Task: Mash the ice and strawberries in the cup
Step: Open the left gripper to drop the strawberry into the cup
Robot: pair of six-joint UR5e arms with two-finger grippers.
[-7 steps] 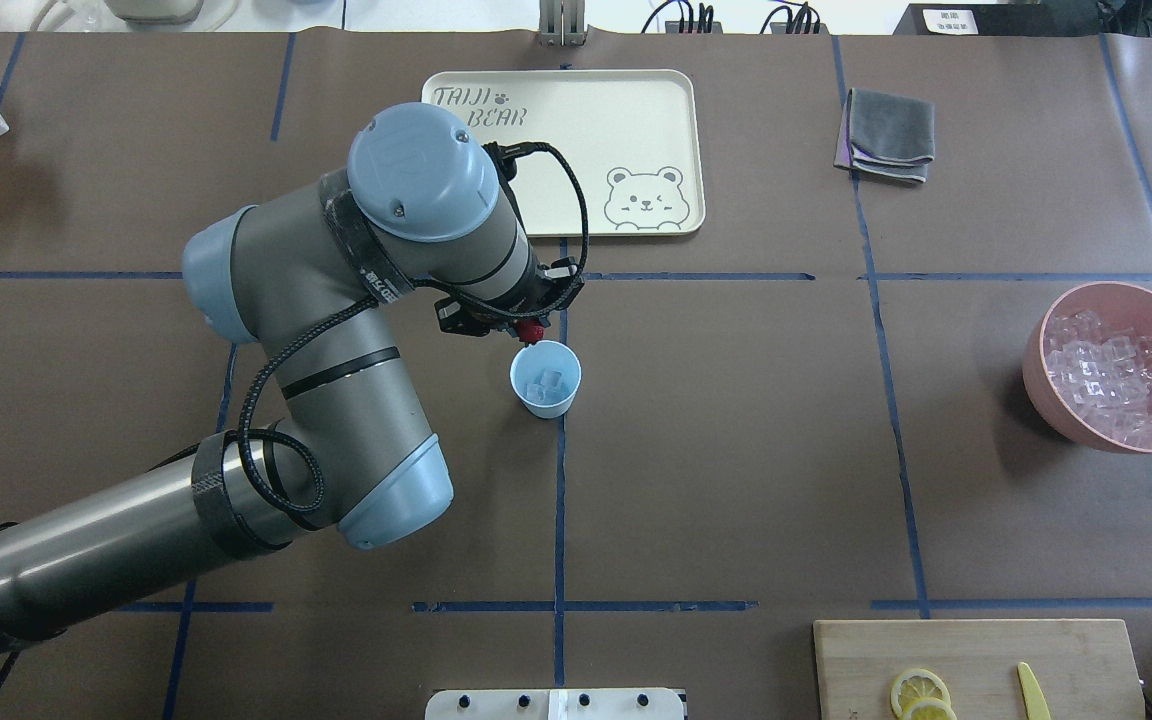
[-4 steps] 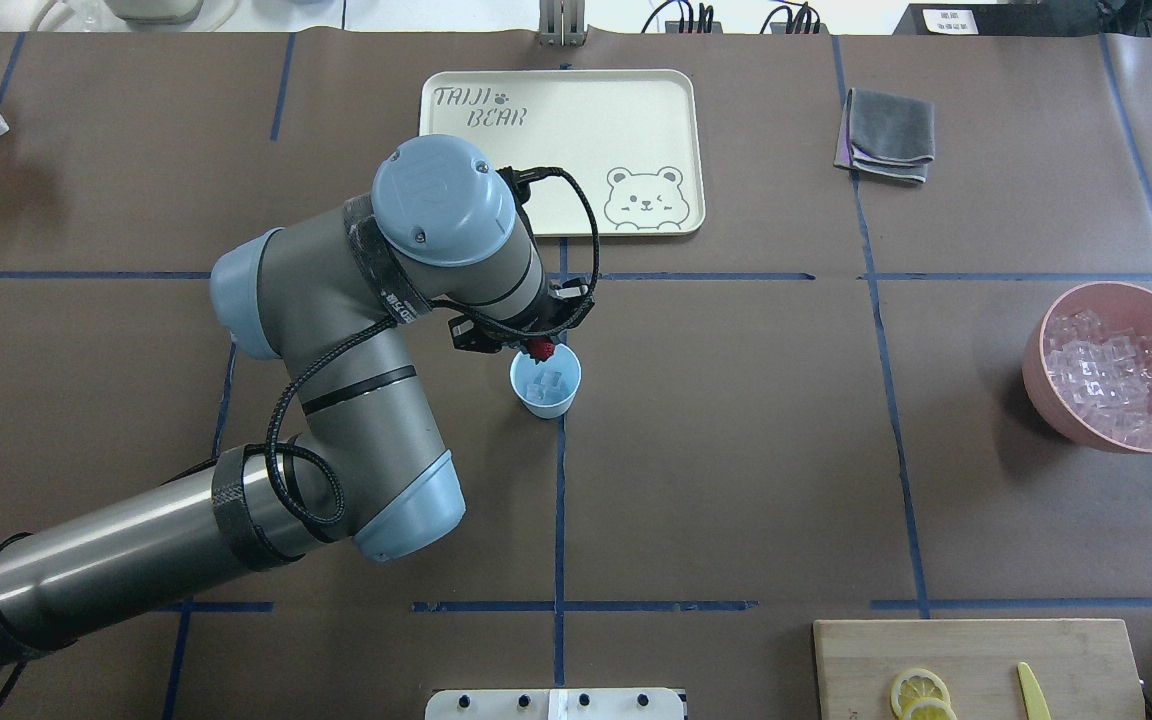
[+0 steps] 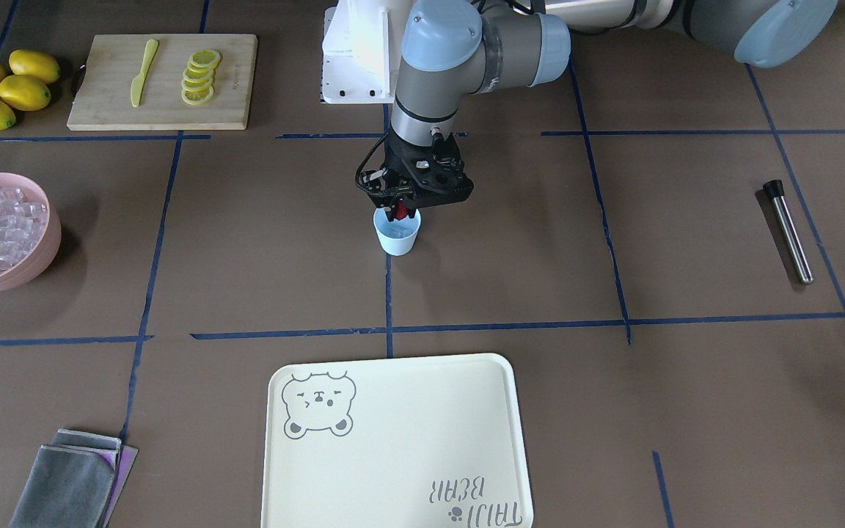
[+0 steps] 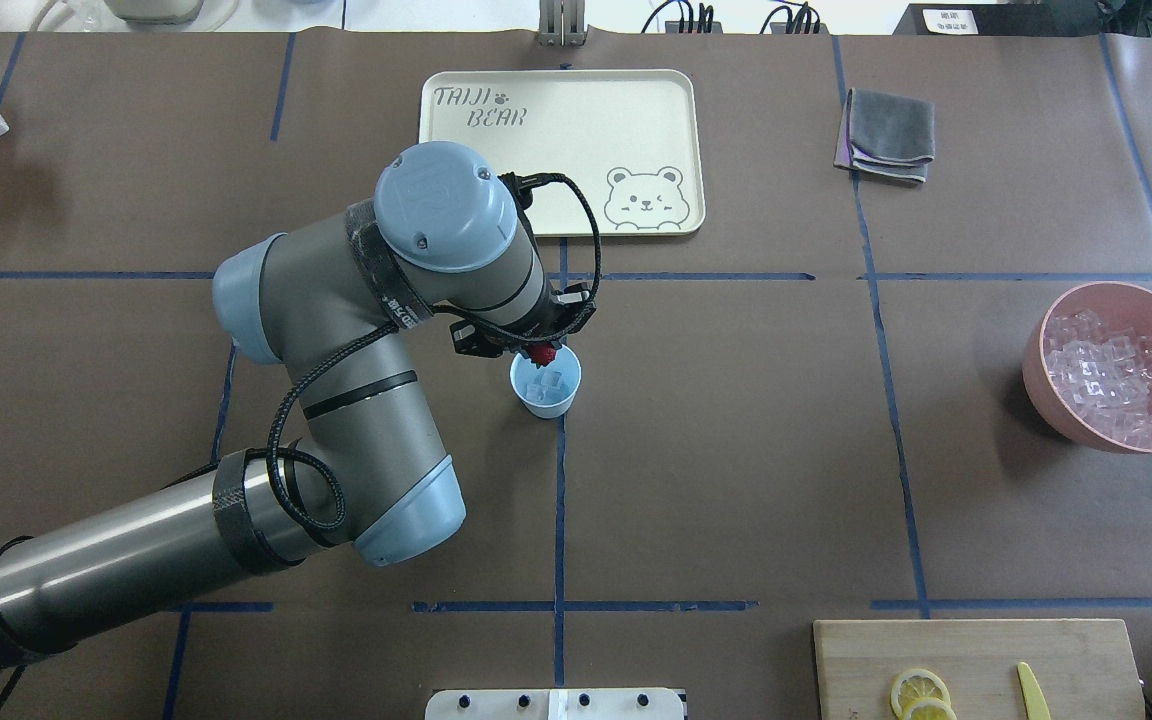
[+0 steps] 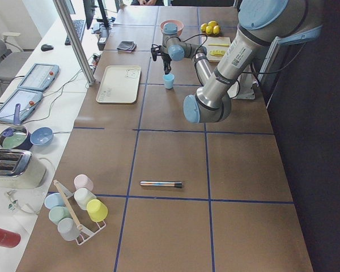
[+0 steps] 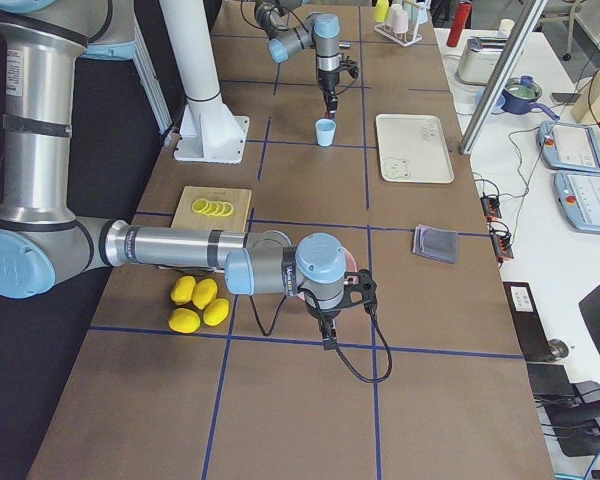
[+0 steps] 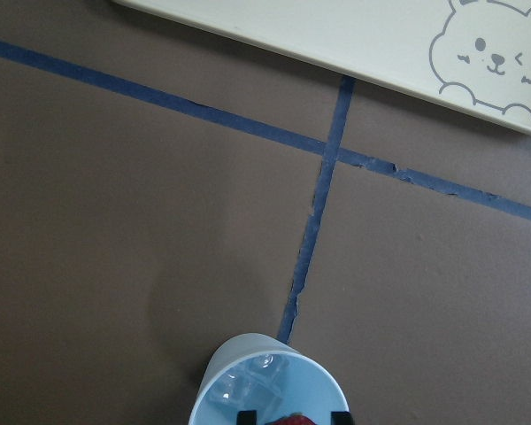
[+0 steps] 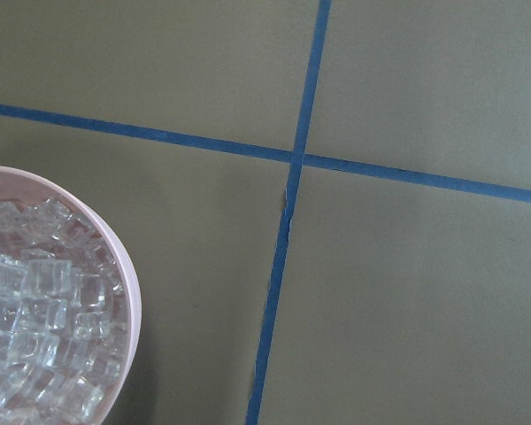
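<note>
The small pale blue cup (image 4: 545,381) stands at the table's middle on a blue tape line, with clear ice (image 4: 547,384) cubes inside. My left gripper (image 3: 402,214) hangs just above the cup's (image 3: 397,237) rim, pointing down, shut on a small red strawberry (image 4: 539,353). In the left wrist view the cup (image 7: 267,379) sits at the bottom edge, with the strawberry (image 7: 292,420) between two dark fingertips (image 7: 245,417). My right gripper (image 6: 328,338) shows in the exterior right view, beside the pink bowl; whether it is open or shut I cannot tell.
A pink bowl (image 4: 1051,385) of ice (image 4: 1116,375) stands at the right. A cream bear tray (image 4: 561,150) lies beyond the cup, with a grey cloth (image 4: 888,133) further right. A metal rod (image 3: 789,231) lies on the robot's left. A cutting board (image 3: 162,77) holds lemon slices and a knife beside whole lemons (image 3: 4,86).
My left arm has carried the strawberry a little nearer, from beside the cup's far rim to over its opening. The cup has stayed put.
</note>
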